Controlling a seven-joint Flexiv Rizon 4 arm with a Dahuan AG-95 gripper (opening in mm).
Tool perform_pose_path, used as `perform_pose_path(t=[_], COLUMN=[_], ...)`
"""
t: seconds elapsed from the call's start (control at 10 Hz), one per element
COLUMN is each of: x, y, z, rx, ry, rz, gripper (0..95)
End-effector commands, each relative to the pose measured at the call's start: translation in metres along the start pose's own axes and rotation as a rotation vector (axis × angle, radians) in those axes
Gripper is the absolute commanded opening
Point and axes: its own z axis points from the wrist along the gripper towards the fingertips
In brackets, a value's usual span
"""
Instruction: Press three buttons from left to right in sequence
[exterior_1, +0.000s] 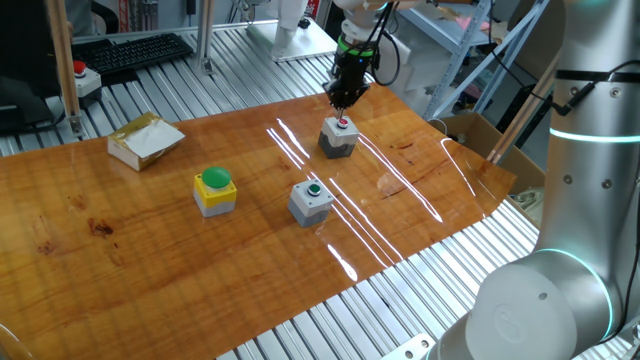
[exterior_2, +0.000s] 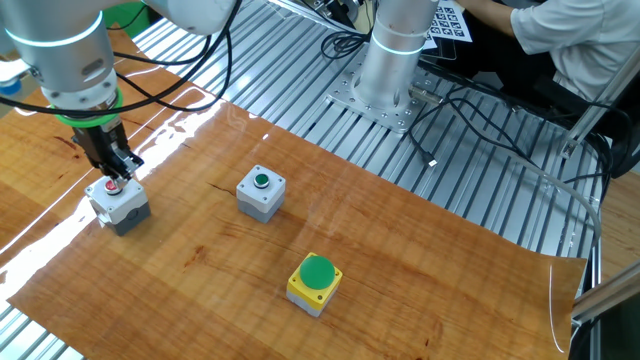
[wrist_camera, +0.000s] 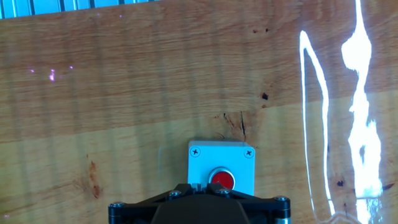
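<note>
- The three buttons sit on the wooden bench (exterior_1: 120, 230) in a loose triangle, so one arm can visit them in turn; I take the grey box with the red button (exterior_1: 339, 136) as the landmark.
- From that red-button box, the grey box with the small green button (exterior_1: 311, 200) lies near, and the yellow box with the green dome cap (exterior_1: 215, 190) lies further away, off to the side of that line.
- All three stand upright with caps facing up, which suits a straight downward press.
- The gripper (exterior_2: 113, 172) points down, directly over the red-button box, its tip at or just above the red cap.
- In the hand view the red cap (wrist_camera: 222, 179) shows right at the edge of the dark gripper body, so the box is centred under the jaws.
- The jaws are nearly closed, but I cannot tell whether the tip touches the cap: no view shows the point of contact clearly.
- Judging by the layout, this looks like the last press of the sequence.
- A tan-and-white carton (exterior_1: 146, 139) lies well apart from the red-button box, beyond the yellow one.
</note>
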Motion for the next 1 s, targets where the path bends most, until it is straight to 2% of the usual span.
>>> perform_pose_path(t=[0.1, 0.3, 0.4, 0.8, 0.9, 1.0], x=[-0.0009, -0.0009, -0.0009, -0.0009, 0.0004, 0.0017], y=[0.0000, 0.0000, 0.0000, 0.0000, -0.0015, -0.0047], z=[0.0001, 0.0001, 0.0001, 0.0001, 0.0007, 0.0031], rx=[-0.015, -0.029, -0.026, -0.021, -0.008, -0.006], ry=[0.001, 0.014, 0.014, 0.008, 0.009, 0.006], rz=[0.082, 0.148, 0.180, 0.199, 0.198, 0.193], gripper=[0.0, 0.0, 0.0, 0.0, 19.0, 19.0])
